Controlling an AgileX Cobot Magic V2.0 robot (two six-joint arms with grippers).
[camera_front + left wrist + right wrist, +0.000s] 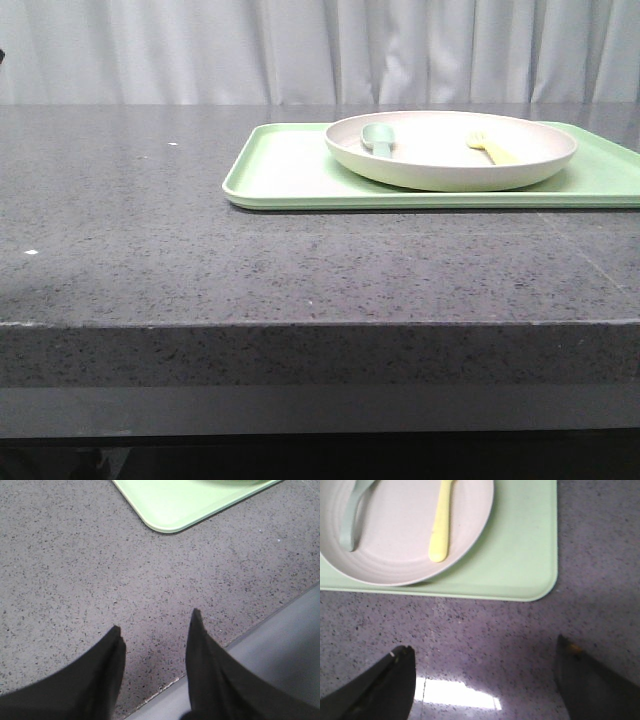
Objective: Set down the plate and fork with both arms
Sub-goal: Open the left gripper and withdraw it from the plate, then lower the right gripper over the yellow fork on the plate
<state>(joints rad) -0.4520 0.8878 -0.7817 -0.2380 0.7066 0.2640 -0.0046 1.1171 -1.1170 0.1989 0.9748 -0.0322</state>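
A: Where is the plate (451,150) found?

B: It is seen resting on the light green tray (290,175), toward the tray's right half as the front view shows it. The fork (490,148) lies inside the plate, on the side away from the tray's bare left part; a grey-green spoon (379,138) lies in the plate's other side. Tray and plate are carried by the dark speckled desk (150,230).

A: Which relation is the coming move judged to turn on?

B: The fork's long axis. In the right wrist view the fork (441,525) is laid with its handle end pointing toward the right gripper (485,680), tines away, so it lies nearly in line with that gripper's approach. The plate's rim (420,577) and a strip of tray edge (520,580) stand between the gripper and the handle. The right arm is judged the nearer one to the fork.

A: And the left side?

B: Only a tray corner (165,515) is shown ahead of the left gripper (155,625), well apart from it; the plate is barely caught there.

A: How are the grippers held?

B: Both are seen with fingers spread apart and nothing between them, over bare desk near its front edge.

A: Any writing or brand marks?

B: None can be read on any item.
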